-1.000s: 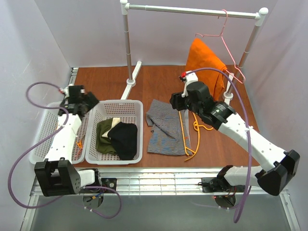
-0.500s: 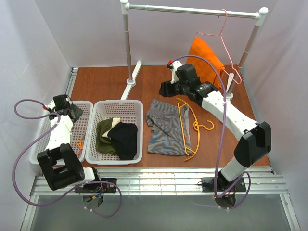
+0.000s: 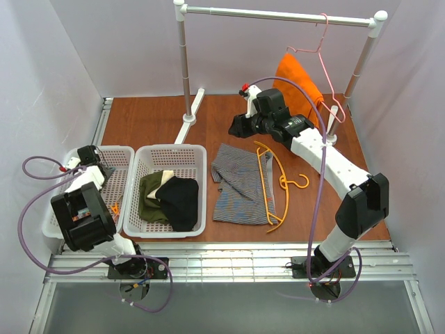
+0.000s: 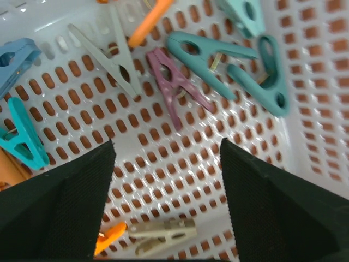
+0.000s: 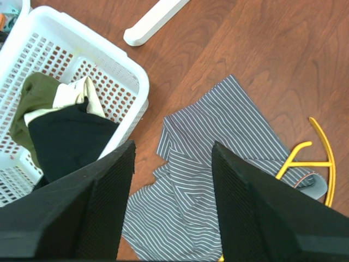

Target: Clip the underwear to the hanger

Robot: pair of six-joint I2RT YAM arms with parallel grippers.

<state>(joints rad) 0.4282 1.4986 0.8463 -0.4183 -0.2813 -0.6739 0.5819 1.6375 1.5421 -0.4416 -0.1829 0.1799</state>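
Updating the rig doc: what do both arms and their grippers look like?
Left arm and right arm: white link shells, black joint housings, a purple cable looping along each. Left gripper and right gripper have black wedge-shaped fingers with finely textured faces.

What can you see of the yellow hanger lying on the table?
The hanger is thin yellow-orange plastic, a curved frame with a hook. It lies flat on the brown wooden table, one long side overlapping the edge of the grey striped underwear, its hook pointing away from them. Nothing holds it.
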